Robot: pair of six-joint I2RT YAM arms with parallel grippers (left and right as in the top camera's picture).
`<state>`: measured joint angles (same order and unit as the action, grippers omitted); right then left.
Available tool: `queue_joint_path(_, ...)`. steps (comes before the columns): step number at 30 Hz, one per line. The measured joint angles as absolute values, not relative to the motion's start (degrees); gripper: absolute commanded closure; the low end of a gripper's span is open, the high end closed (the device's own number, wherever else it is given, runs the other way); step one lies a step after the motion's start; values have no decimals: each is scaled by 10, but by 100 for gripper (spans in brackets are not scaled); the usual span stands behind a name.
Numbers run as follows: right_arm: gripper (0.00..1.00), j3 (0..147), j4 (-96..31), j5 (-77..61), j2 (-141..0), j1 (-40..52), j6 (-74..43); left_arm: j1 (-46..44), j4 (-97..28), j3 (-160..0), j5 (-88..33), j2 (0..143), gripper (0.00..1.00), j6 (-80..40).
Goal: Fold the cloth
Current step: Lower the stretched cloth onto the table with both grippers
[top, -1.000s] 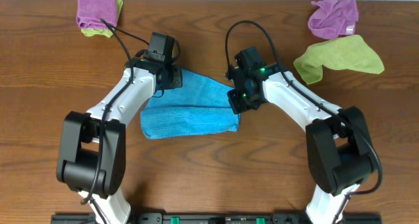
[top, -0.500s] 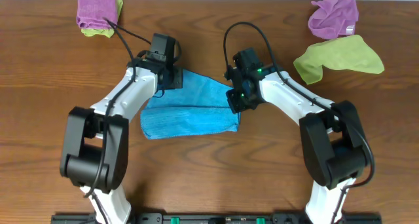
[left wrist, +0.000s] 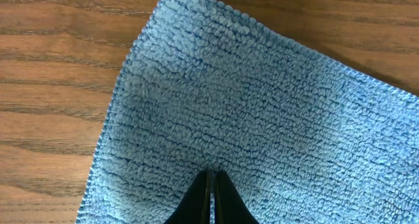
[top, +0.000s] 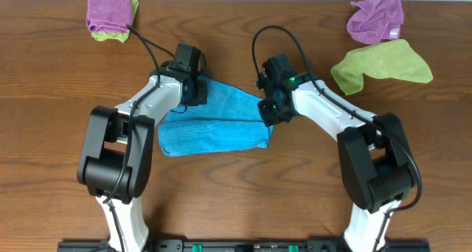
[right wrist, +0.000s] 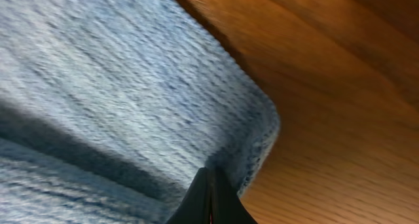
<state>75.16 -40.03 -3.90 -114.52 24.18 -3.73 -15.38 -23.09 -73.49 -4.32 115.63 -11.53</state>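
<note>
The cloth (top: 214, 127) lies mid-counter (top: 51, 90), its near edge straight and its right corners rounded. In from the far-left corner the left end effector (top: 193, 96) rests shut on the terry — the right end effector (top: 270, 113) pinches the right edge. There is open wood along the near edge; the lime-green cloth (top: 383, 64) and purple cloth (top: 376, 18) sit close together at far right.

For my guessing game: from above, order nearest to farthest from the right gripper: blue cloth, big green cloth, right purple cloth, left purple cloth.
1. blue cloth, touching
2. big green cloth, right
3. right purple cloth, top right
4. left purple cloth, top left
</note>
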Motion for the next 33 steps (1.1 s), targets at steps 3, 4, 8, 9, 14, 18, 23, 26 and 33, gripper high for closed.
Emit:
queue_joint_path(3, 98, 752, -406, -25, -1145, 242, -37, -154, -225, -735, -43, 1157, 94, -115)
queue_joint_path(4, 99, 752, -406, -23, -1145, 242, -36, -154, -224, -735, -43, 1157, 95, -115)
queue_joint_path(8, 99, 752, -404, -16, -1145, 242, -36, -154, -213, -735, -43, 1158, 94, -115)
queue_joint_path(9, 99, 752, -402, -15, -1145, 242, -36, -154, -209, -735, -43, 1158, 94, -115)
queue_joint_path(14, 98, 751, -395, -14, -1145, 242, -36, -154, -205, -735, -43, 1158, 94, -103)
queue_joint_path(18, 99, 751, -394, -15, -1145, 242, -36, -154, -196, -735, -39, 1159, 94, -89)
queue_joint_path(23, 99, 752, -394, -15, -1145, 242, -36, -154, -156, -735, -34, 1159, 94, -57)
queue_joint_path(26, 98, 751, -393, -15, -1145, 242, -37, -154, -137, -735, -34, 1159, 94, -39)
queue_joint_path(33, 99, 752, -394, -17, -1145, 242, -37, -154, -129, -736, -34, 1180, 94, -25)
